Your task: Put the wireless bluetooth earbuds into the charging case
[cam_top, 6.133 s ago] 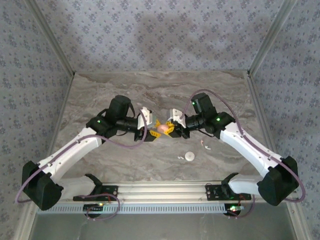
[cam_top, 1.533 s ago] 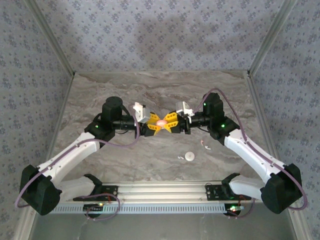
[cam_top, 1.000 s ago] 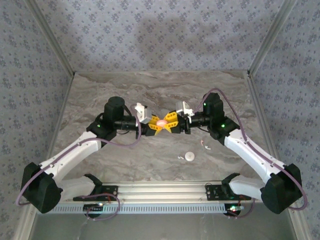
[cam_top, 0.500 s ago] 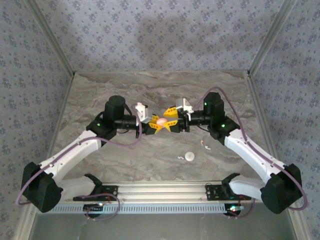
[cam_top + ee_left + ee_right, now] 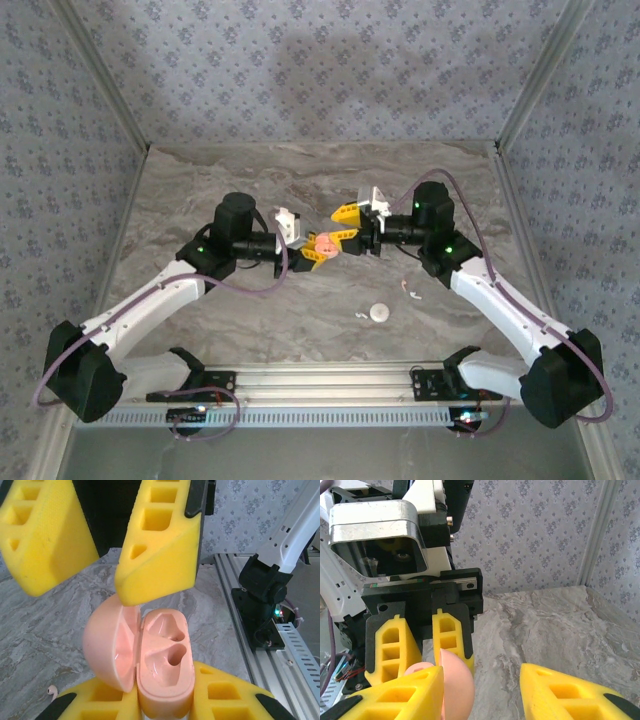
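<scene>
Two earbuds [image 5: 361, 315] near white disc [image 5: 379, 312]

Both arms are reaching inward; the left gripper [image 5: 318, 249] is clamping its jaws, facing the right gripper [image 5: 340, 226], whose jaws are partly open.

Setting: a robotics lab test cell. Evidence: two white-and-black arms, left arm [image 5: 150, 300] and right arm [image 5: 500, 300], stand bolted to a slotted aluminium rail [image 5: 320, 378] at the near edge of a marble-print counter [image 5: 200, 180]. Flat patterned wall panels [image 5: 320, 70], joined by metal corner posts [image 5: 105, 80], box the counter in. Small control boards with lit LEDs [image 5: 205, 408] sit by the rail.
</scene>
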You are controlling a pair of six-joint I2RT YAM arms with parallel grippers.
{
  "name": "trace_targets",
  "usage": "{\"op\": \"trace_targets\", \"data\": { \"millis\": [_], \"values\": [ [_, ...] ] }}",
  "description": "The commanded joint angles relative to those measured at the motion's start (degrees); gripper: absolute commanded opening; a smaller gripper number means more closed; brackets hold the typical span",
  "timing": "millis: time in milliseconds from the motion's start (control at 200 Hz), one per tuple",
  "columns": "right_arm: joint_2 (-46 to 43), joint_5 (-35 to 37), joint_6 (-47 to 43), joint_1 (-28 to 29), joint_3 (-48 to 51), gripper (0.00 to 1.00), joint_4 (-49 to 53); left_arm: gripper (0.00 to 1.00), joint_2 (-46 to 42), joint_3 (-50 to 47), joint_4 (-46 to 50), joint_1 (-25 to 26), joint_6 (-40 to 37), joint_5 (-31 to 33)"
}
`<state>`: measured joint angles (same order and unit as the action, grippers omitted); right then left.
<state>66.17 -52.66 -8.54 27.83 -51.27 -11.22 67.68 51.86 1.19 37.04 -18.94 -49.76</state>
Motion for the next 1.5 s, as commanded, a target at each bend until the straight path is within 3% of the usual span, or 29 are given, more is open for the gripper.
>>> {"op": "trace_targets", "data": {
  "millis": [0,165,325,525,645,780,1024,1139,1499],
  "values": [
    [-1.1,1.9,1.3,-0.5,-0.5,0.45,-1.8,0.22,-0.1,-0.4,-2.5,0.4,0.7,-0.6],
    [-1.7,1.6,8.0,-1.8,-1.9,0.53,-1.0,0.21,1.0,-5.8,-11.6,0.1,4.2,4.0],
    [-0.5,5.2,14.3,-3.1,-5.8,0.59,8.3,0.21,4.0,-8.1,-16.4,-0.2,6.8,5.5],
    [4.9,15.1,20.2,-5.6,-12.4,0.58,28.3,0.21,5.3,-10.7,-18.8,-0.4,7.9,9.1],
    [9.4,22.0,28.9,-7.6,-14.8,0.56,36.6,0.21,5.7,-12.6,-19.4,-1.5,8.2,10.7],
    [15.2,27.3,40.4,-10.1,-15.8,0.55,41.5,0.21,6.5,-14.4,-21.2,-3.3,9.1,13.2],
    [26.9,35.6,52.0,-10.5,-20.6,0.49,45.4,0.21,9.2,-13.5,-20.2,-7.4,10.8,13.5],
    [32.5,37.6,54.9,-9.3,-24.1,0.43,49.3,0.21,10.6,-12.3,-17.6,-9.2,10.3,13.2],
    [46.9,43.2,53.9,-6.2,-39.3,0.41,61.1,0.21,13.3,-10.1,-16.0,-11.4,11.4,11.0]
  ]
}}
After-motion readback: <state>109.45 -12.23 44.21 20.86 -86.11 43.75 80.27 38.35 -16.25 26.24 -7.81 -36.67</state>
